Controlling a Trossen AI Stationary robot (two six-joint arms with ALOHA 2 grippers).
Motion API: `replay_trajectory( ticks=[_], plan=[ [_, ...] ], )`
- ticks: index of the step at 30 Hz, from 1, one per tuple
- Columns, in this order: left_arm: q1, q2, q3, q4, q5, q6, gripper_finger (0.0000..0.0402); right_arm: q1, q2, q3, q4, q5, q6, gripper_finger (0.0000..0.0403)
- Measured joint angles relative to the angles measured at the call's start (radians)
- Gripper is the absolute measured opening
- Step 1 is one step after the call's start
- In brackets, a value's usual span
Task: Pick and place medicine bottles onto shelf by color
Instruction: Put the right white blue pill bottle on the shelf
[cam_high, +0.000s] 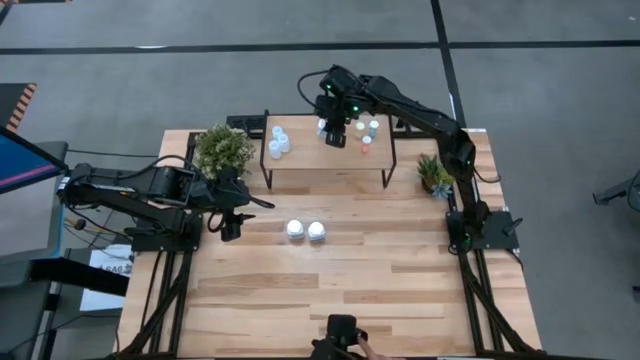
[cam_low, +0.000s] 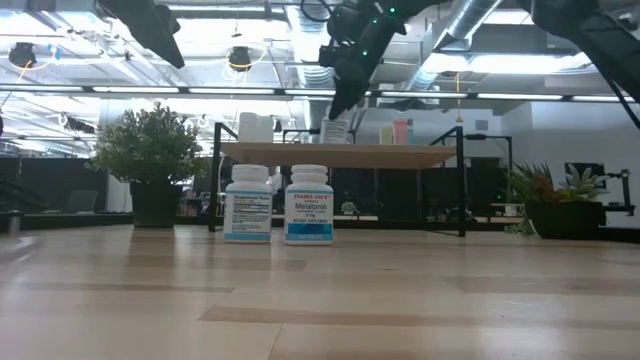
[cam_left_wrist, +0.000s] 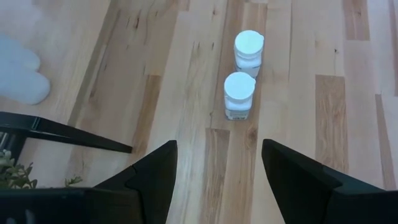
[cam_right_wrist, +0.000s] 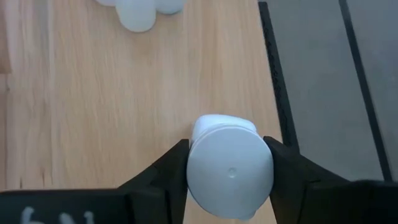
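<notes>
The shelf (cam_high: 330, 168) stands at the table's far middle. Pale-blue bottles (cam_high: 277, 140) are grouped at its left end and tiny bottles (cam_high: 368, 130) at its right end. My right gripper (cam_high: 335, 132) is over the shelf's far middle, shut on a chunky white bottle (cam_right_wrist: 229, 169). Two more white bottles (cam_high: 295, 230) (cam_high: 316, 231) stand upright on the table in front of the shelf; they also show in the low view (cam_low: 248, 203) (cam_low: 309, 204). My left gripper (cam_high: 230, 226) hangs open to their left, above the table, with nothing between its fingers (cam_left_wrist: 214, 180). My right gripper pinches the white bottle at its cap (cam_right_wrist: 193, 168), one finger on each side of the round top. The fingers come from above, slanting down toward the table's left. The bottle is about upright, its foot (cam_low: 335, 140) at the shelf board; whether it rests there I cannot tell.
A bushy potted plant (cam_high: 222, 150) stands left of the shelf and a smaller one (cam_high: 433, 172) to its right. A dark device (cam_high: 343, 335) sits at the table's near edge. Bare planks lie between the two white bottles and the near edge.
</notes>
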Motion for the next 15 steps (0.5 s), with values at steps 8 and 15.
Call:
replay_trajectory(
  ticks=[8, 15],
  plan=[
    [0.0, 0.0, 0.0, 0.0, 0.0, -0.001, 0.0222, -0.001, 0.017, 0.0, -0.023, 0.001, -0.019, 0.0245],
    [0.0, 0.0, 0.0, 0.0, 0.0, -0.001, 0.0222, 0.006, 0.014, 0.0, 0.018, 0.004, -0.027, 0.0256]
  ],
)
